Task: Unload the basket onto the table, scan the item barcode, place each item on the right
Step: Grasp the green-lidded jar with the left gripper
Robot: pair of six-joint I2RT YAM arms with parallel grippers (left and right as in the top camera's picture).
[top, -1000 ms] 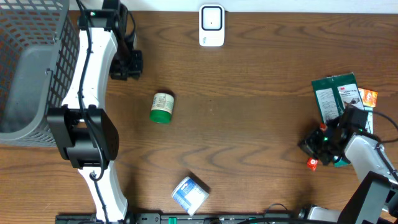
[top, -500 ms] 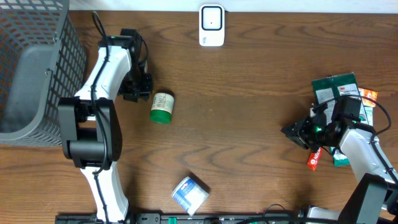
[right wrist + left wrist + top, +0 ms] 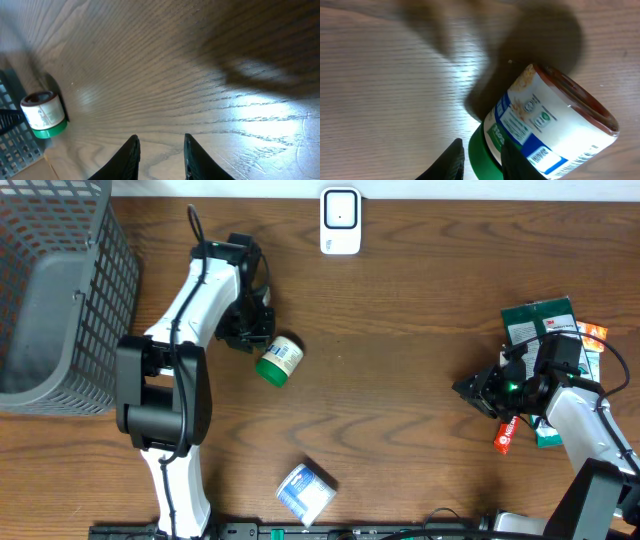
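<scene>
Two arms reach over a wooden bench (image 3: pixel 400 330). A blue-and-white packet (image 3: pixel 305 492) lies alone nearest the front edge.

At the right, further in, the right arm (image 3: pixel 580 420) points leftward. Its jaws are parted. The right wrist view shows both fingers (image 3: pixel 129 155) over bare wood with nothing between them. A small red item (image 3: pixel 503 442) lies just beside this arm. Green card packs (image 3: pixel 538 330) and an orange pack (image 3: pixel 595 335) are heaped behind it at the right edge.

Left of centre lies the jar (image 3: pixel 280 360). It is on its side on the bench, with its green lid toward the front left and its base toward the far right. In the left wrist view a barcode (image 3: pixel 540 157) shows on the white label, close to the lid.

The left arm (image 3: pixel 190 300) ends just beside the jar, on its far-left side. Its jaws stand a little apart. In the wrist view the left finger (image 3: pixel 452 160) sits just clear of the lid's edge and the other finger lies across the label. No hold on the jar can be made out, and whether a finger touches it cannot be told.

A grey mesh basket (image 3: pixel 50 290) fills the far left corner, well apart from the jar. A white scanner (image 3: pixel 340 222) stands at the middle of the far edge, beyond the jar and to its right.
</scene>
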